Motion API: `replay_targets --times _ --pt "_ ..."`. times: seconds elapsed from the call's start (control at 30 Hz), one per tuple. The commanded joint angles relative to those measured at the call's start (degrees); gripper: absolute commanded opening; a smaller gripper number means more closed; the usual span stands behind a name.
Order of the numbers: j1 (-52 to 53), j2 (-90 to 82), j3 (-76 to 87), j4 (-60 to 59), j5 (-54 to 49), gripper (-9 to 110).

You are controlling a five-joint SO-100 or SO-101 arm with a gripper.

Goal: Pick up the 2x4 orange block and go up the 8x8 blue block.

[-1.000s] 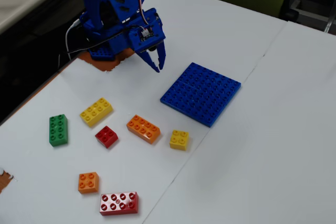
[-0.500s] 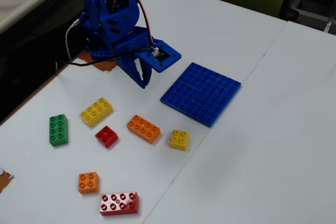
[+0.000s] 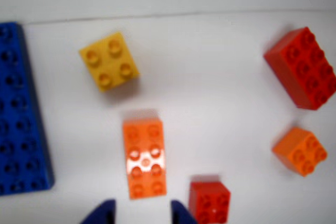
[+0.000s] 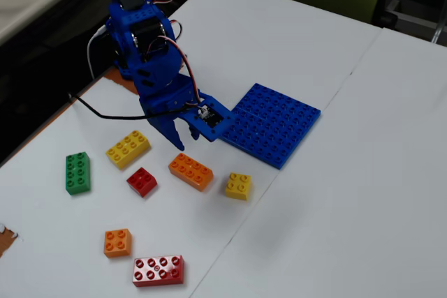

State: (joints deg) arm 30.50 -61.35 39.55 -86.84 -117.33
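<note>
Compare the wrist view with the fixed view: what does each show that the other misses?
Only the wrist view: the stud tops close up.
Only the fixed view: the green brick, the long yellow brick, the arm and the whole blue plate.
Both: the long orange brick just ahead of the open gripper, the square yellow, red and orange bricks, and the long red brick.

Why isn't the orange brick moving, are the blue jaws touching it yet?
Apart. In the wrist view, white table shows between the oblong orange plastic brick and the two blue tips of the gripper, whose jaws stand open below it.
</note>
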Motion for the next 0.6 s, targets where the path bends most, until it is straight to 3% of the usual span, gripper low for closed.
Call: replay_targets --times 0.0,0.57 --pt "0.53 0.79 -2.99 2.02 -1.76 18" --pt "3.25 6.94 -3.08 4.39 -9.23 25"
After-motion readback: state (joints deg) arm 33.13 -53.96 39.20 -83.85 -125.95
